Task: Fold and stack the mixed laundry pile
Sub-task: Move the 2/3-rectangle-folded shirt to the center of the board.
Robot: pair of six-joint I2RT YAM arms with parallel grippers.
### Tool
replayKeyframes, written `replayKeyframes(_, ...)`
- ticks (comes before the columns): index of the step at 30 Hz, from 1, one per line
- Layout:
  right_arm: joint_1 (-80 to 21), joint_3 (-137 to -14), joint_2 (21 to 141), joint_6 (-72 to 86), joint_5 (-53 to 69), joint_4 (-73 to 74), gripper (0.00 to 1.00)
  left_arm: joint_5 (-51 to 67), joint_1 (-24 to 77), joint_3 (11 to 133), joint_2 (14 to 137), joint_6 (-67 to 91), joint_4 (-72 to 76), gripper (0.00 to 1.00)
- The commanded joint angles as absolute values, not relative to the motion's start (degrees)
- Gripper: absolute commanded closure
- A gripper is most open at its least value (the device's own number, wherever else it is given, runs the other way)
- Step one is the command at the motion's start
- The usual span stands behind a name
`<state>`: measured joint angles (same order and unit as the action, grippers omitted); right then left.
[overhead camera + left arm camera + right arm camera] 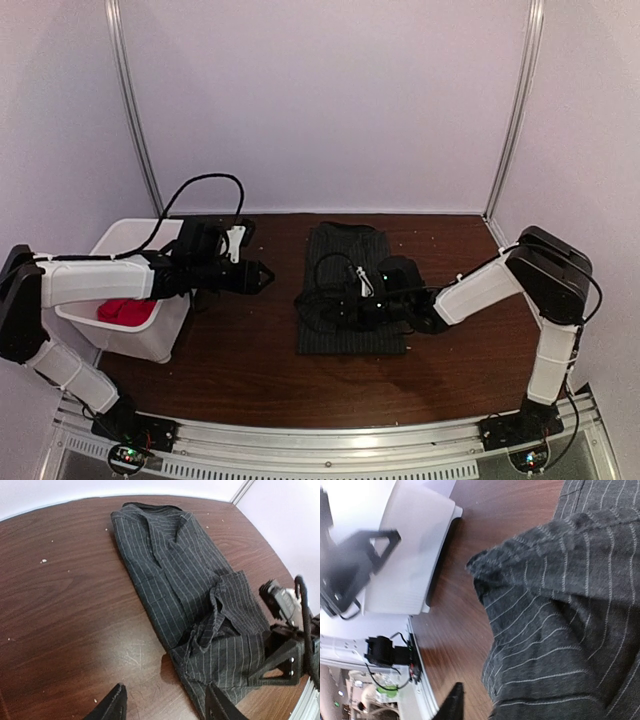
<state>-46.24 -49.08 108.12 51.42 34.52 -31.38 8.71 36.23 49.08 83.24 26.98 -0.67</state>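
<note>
The dark pinstriped shirt [345, 290] lies lengthwise on the middle of the brown table, collar at the far end, with a bunched fold [220, 610] on its near half. The red T-shirt [125, 310] sits inside the white bin. My left gripper [258, 276] hovers between bin and shirt, open and with nothing between its fingers, its fingertips [117, 702] above bare wood at the shirt's edge [185, 580]. My right gripper [345, 305] is low over the shirt's near half. One of its fingers [452, 702] shows beside the cloth [560, 630]; the other is hidden.
The white bin [120, 235] stands at the table's left edge under my left arm; the right wrist view shows its wall [415, 555]. A metal rail [330, 445] runs along the near edge. Pale walls and two upright posts close the back.
</note>
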Motion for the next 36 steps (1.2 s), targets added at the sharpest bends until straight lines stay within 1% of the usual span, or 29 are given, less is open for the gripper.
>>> replayKeyframes(1,-41.41,-48.57,110.81,58.81,35.63,-43.59,0.84,7.37,36.3,46.35,80.9,27.57,0.77,0.46)
replayKeyframes(2,-40.31,-47.68,111.01,60.12,36.13,-46.33,0.88,7.67,36.3,45.85,80.78,27.34,1.21,0.46)
replayKeyframes(4,-37.99,-46.8,111.45,62.52,37.43,-51.52,0.91,8.28,36.3,44.99,81.02,26.49,1.99,0.47)
replayKeyframes(9,-33.25,-47.73,114.7,67.33,40.15,-59.1,0.9,11.28,36.3,43.44,83.24,25.18,5.4,0.47)
replayKeyframes(15,-30.54,-48.64,120.21,72.9,39.55,-65.22,0.91,15.12,37.59,42.98,87.79,22.39,11.81,0.51)
replayKeyframes(16,-30.36,-48.75,121.01,73.71,39.53,-66.24,0.89,14.94,38.29,43.51,88.95,21.3,11.96,0.51)
replayKeyframes(18,-30.26,-48.87,122.34,75.2,39.51,-67.55,0.71,16.15,39.61,45.08,91.43,18.79,12.17,0.54)
replayKeyframes(19,-30.31,-48.82,122.61,75.42,39.47,-67.94,0.66,17.65,40.13,45.91,92.91,17.94,12.58,0.56)
replayKeyframes(24,-30.03,-48.16,120.75,74.55,39.46,-68.44,0.59,20.99,43.53,49.36,100.49,16.38,17.24,0.61)
replayKeyframes(28,-29.17,-48.4,117.19,71.06,39.72,-64.31,0.54,23.79,43.68,54.74,106.16,16.77,19.27,0.66)
replayKeyframes(33,-27.69,-48.86,113.12,67.85,40.78,-59.25,0.48,23.21,43.16,63.38,112.95,17.28,19.56,0.69)
replayKeyframes(36,-26.98,-48.44,109.79,65.3,41.53,-55.12,0.47,23.19,42.27,69.95,117.85,16.87,17.24,0.69)
